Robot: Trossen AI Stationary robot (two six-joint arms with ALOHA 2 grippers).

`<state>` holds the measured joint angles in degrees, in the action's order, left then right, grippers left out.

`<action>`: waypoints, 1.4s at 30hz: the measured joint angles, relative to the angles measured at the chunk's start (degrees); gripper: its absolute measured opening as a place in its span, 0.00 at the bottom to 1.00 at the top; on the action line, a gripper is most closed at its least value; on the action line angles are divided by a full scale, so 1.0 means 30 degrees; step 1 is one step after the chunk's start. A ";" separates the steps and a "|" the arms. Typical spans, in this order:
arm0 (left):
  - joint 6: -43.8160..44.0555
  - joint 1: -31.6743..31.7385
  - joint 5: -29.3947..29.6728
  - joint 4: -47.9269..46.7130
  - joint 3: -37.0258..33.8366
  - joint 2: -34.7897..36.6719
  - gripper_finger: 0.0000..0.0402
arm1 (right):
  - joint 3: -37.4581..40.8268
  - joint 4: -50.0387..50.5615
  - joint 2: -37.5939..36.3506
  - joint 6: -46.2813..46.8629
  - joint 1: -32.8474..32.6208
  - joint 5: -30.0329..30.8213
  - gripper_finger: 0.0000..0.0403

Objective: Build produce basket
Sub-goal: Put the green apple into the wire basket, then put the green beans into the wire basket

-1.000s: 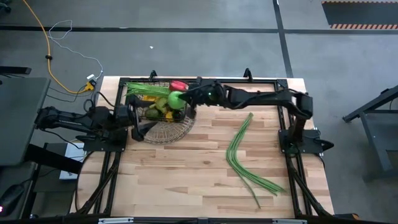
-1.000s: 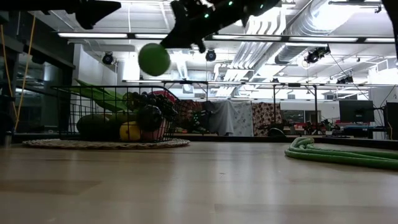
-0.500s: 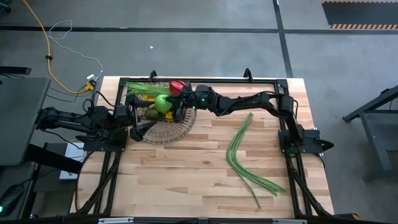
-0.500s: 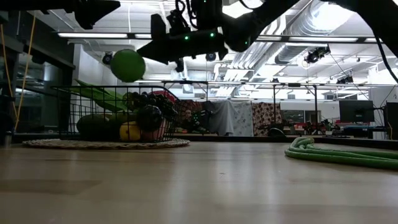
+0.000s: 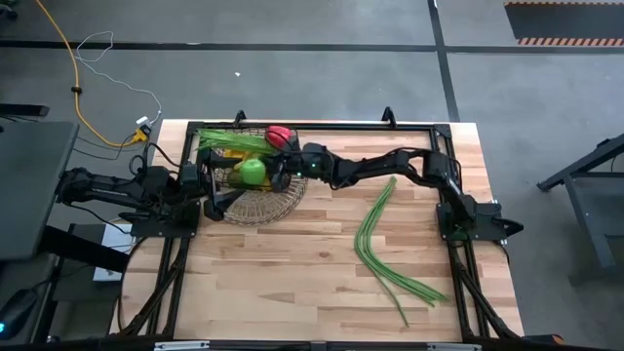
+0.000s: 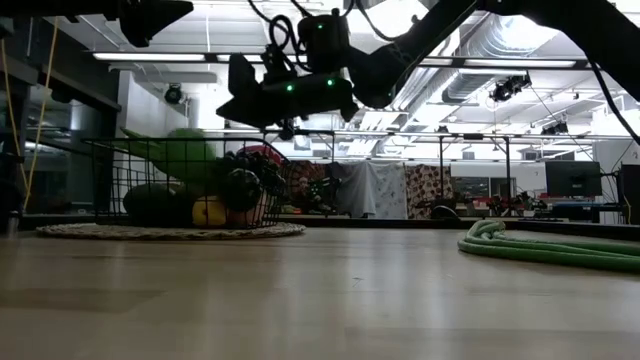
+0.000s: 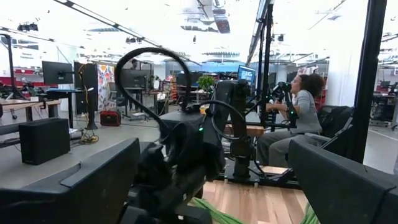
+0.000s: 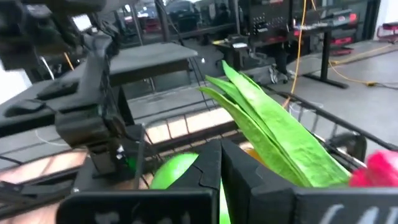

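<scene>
The dark wire basket [image 5: 216, 166] [image 6: 110, 185] stands on a round woven mat at the table's far left. It holds leafy greens [image 5: 229, 142] [image 8: 267, 137], a red pepper [image 5: 280, 136], dark grapes [image 6: 240, 185] and other fruit. The green apple [image 5: 253, 173] [image 6: 193, 155] [image 8: 174, 171] lies on top of that pile, inside the mesh. My right gripper [image 5: 276, 175] [image 6: 236, 100] [image 8: 221, 158] hovers just above and right of the apple, its fingers a narrow gap apart. My left gripper [image 5: 216, 197] [image 7: 214, 152] is open, raised over the basket's left side.
Long green beans [image 5: 375, 239] [image 6: 540, 250] lie on the bare wood right of centre. The woven mat [image 5: 268, 210] [image 6: 170, 231] sticks out past the basket toward the near side. A person [image 7: 298, 106] sits beyond the table's right edge. The near half of the table is bare wood.
My right gripper carried the green apple toward the table's left, over the basket. In the last half second the apple came down from beside the fingers onto the pile inside the basket, while the gripper kept nearly its height.
</scene>
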<state>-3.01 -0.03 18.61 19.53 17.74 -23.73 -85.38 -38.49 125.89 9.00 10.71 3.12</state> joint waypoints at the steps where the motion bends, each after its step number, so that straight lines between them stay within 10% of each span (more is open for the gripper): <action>1: -0.0013 0.0000 0.0007 0.0000 0.0000 0.0000 1.00 | 0.0000 0.0117 0.0006 0.0005 0.0011 -0.0049 0.00; 12: -0.0024 0.0000 0.0005 -0.0116 0.0000 0.0000 1.00 | 0.0007 0.2232 -0.0819 -0.0431 0.0149 -0.0258 0.00; 19: -0.0007 0.0000 0.0000 -0.0444 0.0000 0.0000 1.00 | -0.0015 1.3581 -0.5896 -0.3263 0.0271 0.0720 0.00; 26: 0.0561 0.0007 -0.0133 -0.0597 0.0000 0.0000 1.00 | 0.0470 2.3700 -1.0671 -0.3067 -0.2880 0.6955 0.00; 32: 0.0954 0.0000 -0.0619 -0.0586 0.0000 0.0007 1.00 | 0.8176 1.8392 -1.5437 -0.0637 -0.5889 0.9156 0.00; 42: -0.0579 0.0005 -0.1839 -0.1165 0.0000 -0.0798 1.00 | 2.0997 -0.3638 -1.8102 -0.0849 -0.6427 0.9158 0.00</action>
<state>-4.74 -0.02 13.09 16.03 17.74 -26.12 -22.39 -49.41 71.59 6.45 -8.57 30.59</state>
